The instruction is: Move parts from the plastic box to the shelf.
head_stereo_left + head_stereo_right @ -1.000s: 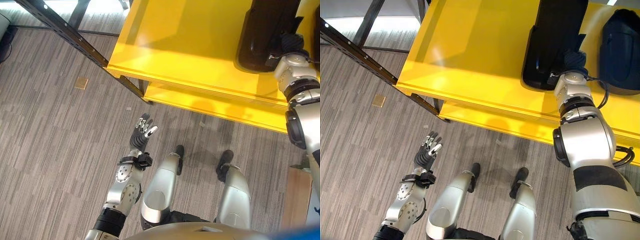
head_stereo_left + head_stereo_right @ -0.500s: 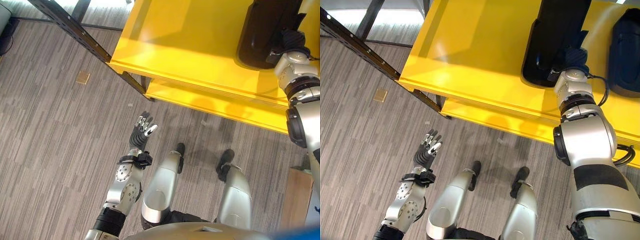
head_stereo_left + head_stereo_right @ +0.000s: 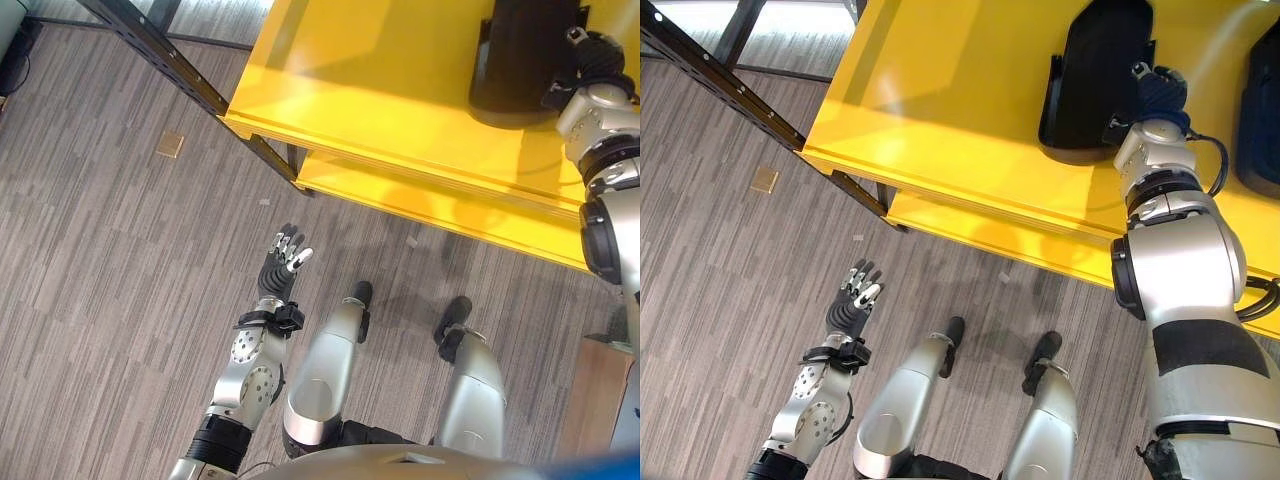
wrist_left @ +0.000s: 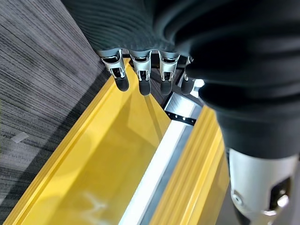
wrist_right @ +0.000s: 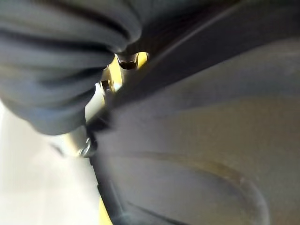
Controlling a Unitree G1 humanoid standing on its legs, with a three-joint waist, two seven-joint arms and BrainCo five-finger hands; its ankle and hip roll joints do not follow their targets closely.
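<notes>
Setting a black part point(image 3: 1095, 80) on the yellow shelf point(image 3: 940, 100), the right hand point(image 3: 1155, 95) sits against the part's right side; whether its fingers grip it I cannot tell. Another dark part point(image 3: 1262, 110) lies on the shelf just beyond that hand. The left hand point(image 3: 281, 262) hangs over the floor, fingers straight, empty. Judging by this, delivery is nearly done and release is under way.

floor: grey striped carpet point(image 3: 110, 260) | dark metal upright point(image 3: 170, 60) | small tan tile point(image 3: 169, 144)
</notes>
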